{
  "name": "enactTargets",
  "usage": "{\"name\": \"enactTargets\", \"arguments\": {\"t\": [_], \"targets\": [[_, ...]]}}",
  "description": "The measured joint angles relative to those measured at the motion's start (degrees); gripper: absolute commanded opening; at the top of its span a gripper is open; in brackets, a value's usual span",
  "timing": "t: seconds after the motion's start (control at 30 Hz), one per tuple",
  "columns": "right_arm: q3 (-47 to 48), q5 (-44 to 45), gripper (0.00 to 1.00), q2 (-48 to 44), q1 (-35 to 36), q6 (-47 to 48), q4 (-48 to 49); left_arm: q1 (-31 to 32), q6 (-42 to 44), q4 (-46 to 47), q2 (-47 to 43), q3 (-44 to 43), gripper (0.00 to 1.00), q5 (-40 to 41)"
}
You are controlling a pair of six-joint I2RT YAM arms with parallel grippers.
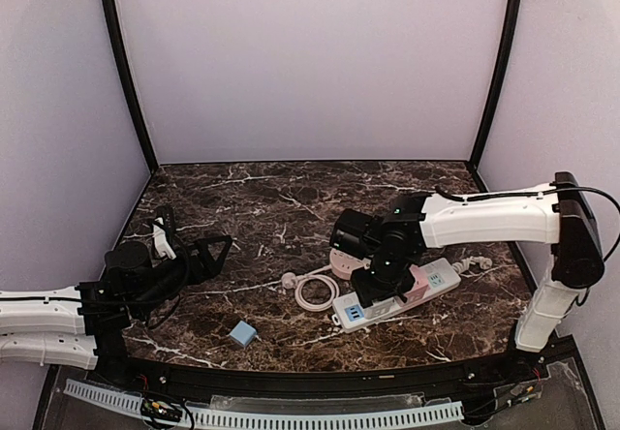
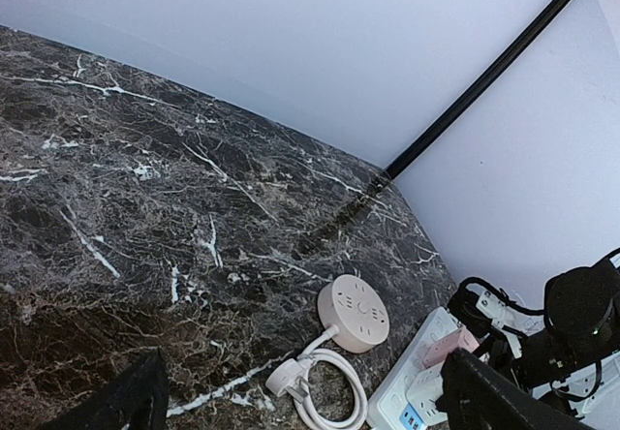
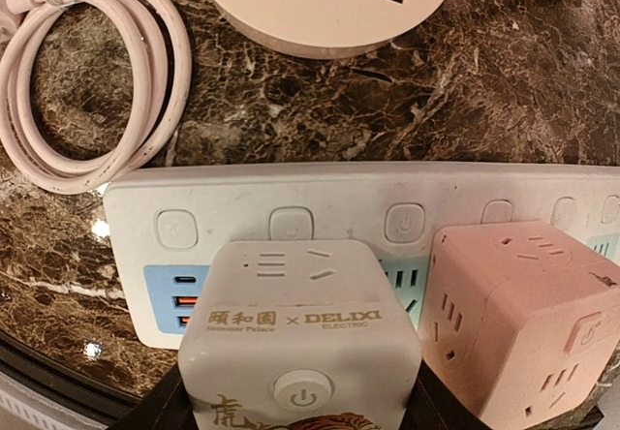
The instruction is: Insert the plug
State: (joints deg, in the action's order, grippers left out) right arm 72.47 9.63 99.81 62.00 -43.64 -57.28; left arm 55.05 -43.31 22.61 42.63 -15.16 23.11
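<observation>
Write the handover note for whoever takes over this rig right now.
Left gripper: open, empty, parked far left, away from the work.
Right gripper: shut on the white cube adapter, held against the power strip near its USB end.
A pink cube adapter stands on the strip right beside it. The round pink socket and its coiled cable lie beyond the strip.
Done: the adapter is grasped and at the strip.
Left: the views do not show if it is fully seated. Probably press it home, release, withdraw.

white cube plug (image 3: pixel 300 343) marked "Summer Palace × DELIXI ELECTRIC", power symbol on its button (image 3: pixel 301 388)
</observation>
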Motion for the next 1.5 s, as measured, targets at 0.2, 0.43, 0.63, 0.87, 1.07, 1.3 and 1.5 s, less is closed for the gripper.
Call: {"name": "enactTargets", "arguments": {"t": [0.2, 0.43, 0.63, 0.87, 1.07, 1.3, 1.5], "targets": [[0.5, 0.7, 0.0, 0.5, 0.4, -0.5, -0.5, 0.0, 0.0, 0.0, 0.0, 0.0, 0.99, 0.0], [2.1, 1.2, 0.18, 0.7, 0.7, -0.8, -1.7, 0.0, 0.0, 0.0, 0.0, 0.0, 0.99, -0.1], [3.0, 1.5, 0.54, 0.9, 0.9, -0.8, -2.7, 0.0, 0.0, 0.0, 0.0, 0.0, 0.99, -0.2], [4.0, 2.1, 0.8, 1.4, 1.4, -0.8, -4.2, 0.0, 0.0, 0.0, 0.0, 0.0, 0.99, -0.2], [7.2, 4.9, 0.99, 1.4, 1.7, 0.0, -7.0, 0.0, 0.0, 0.0, 0.0, 0.0, 0.98, -0.2], [10.9, 7.3, 0.98, 0.0, 2.4, -0.1, -9.5, 0.0, 0.0, 0.0, 1.0, 0.0, 0.94, -0.8], [11.3, 6.7, 0.92, -3.5, 5.6, 1.0, -6.0, 0.0, 0.2, 0.0, 4.7, 0.0, 0.93, -1.9]]}}
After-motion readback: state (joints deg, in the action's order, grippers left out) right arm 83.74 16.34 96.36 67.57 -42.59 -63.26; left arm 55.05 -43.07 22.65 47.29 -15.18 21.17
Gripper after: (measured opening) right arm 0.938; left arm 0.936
